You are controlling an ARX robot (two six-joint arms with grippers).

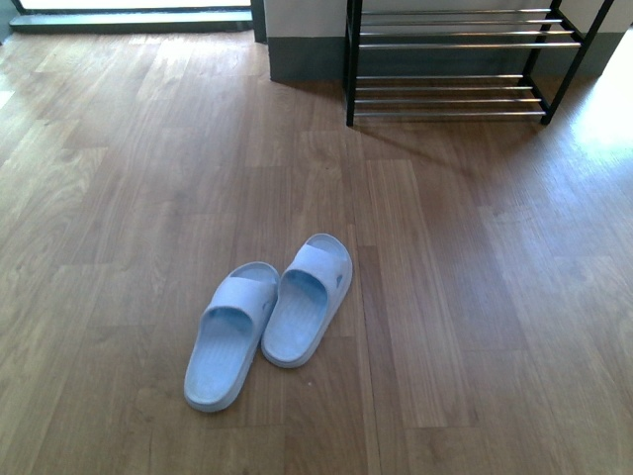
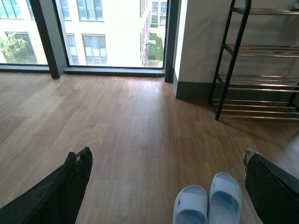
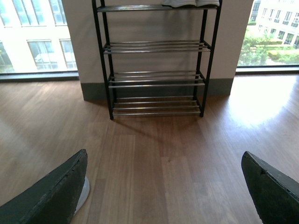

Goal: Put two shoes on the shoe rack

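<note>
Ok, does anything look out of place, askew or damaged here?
Nothing stands out. The left slipper and the right slipper lie right way up, side by side on the floor, the right one slightly ahead. The rack stands straight against the wall. No spill or damage.

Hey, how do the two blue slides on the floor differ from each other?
The left slide lies nearer the robot; the right slide sits further ahead, closer to the shoe rack. The left slide's toe only reaches the right slide's strap. Both are light blue, soles down, toes angled alike, side by side.
</note>
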